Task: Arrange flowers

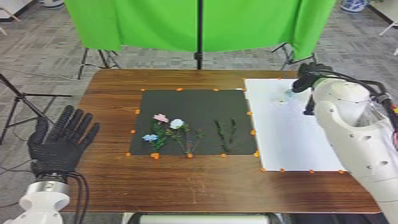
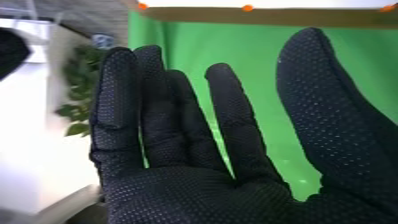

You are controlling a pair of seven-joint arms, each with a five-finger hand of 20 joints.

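In the head view, my right hand [image 1: 311,76] is at the far right of the table, over the white sheet's far edge. My right hand [image 2: 200,192] is open in the right wrist view, with straight fingers and nothing held. My left hand [image 1: 60,145] rests open, left of the table. On the black mat lie a pink flower [image 1: 161,118], a white flower [image 1: 177,123] and a blue flower [image 1: 150,137], their stems toward the near edge. Two green stems [image 1: 224,135] lie to their right. Something small and pale [image 1: 290,93] is on the white sheet near my right hand.
The black mat [image 1: 187,102] takes up the middle of the brown table [image 1: 195,185]; a white sheet [image 1: 284,135] lies to its right. Orange markers line both. A green cloth [image 1: 142,25] and a dark pole [image 1: 200,30] stand behind the table.
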